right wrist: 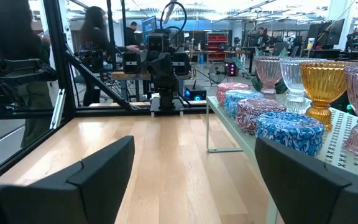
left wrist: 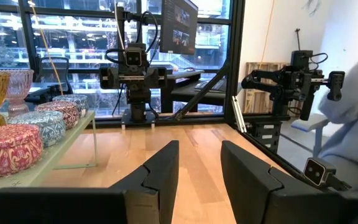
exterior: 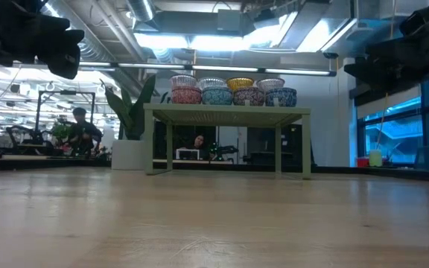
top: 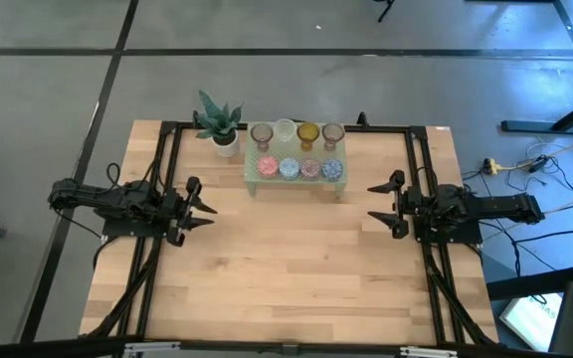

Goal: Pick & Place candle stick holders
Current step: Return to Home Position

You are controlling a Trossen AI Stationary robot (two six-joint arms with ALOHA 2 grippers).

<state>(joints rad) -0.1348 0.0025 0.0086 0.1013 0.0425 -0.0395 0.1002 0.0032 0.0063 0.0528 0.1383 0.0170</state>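
Observation:
Several candle stick holders stand on a pale green perforated stand [top: 253, 179] at the table's far middle. The back row has stemmed glass cups: pinkish [top: 262, 133], clear [top: 285, 130], amber [top: 308, 132] and pinkish [top: 332, 132]. The front row has round floral-patterned tins, from pink-red [top: 268, 166] to blue [top: 331, 169]. My left gripper [top: 210, 213] hovers level at the table's left, its fingers [left wrist: 160, 165] a narrow gap apart and empty. My right gripper [top: 371, 201] hovers level at the right, wide open and empty. Both point toward the table's middle, nearer than the stand.
A small potted green plant [top: 219, 124] stands just left of the stand at the far edge. Black frame rails [top: 414, 179] run along the table's left, right and far sides. Bare wood [top: 286, 268] lies between and in front of the grippers. People show in the room beyond.

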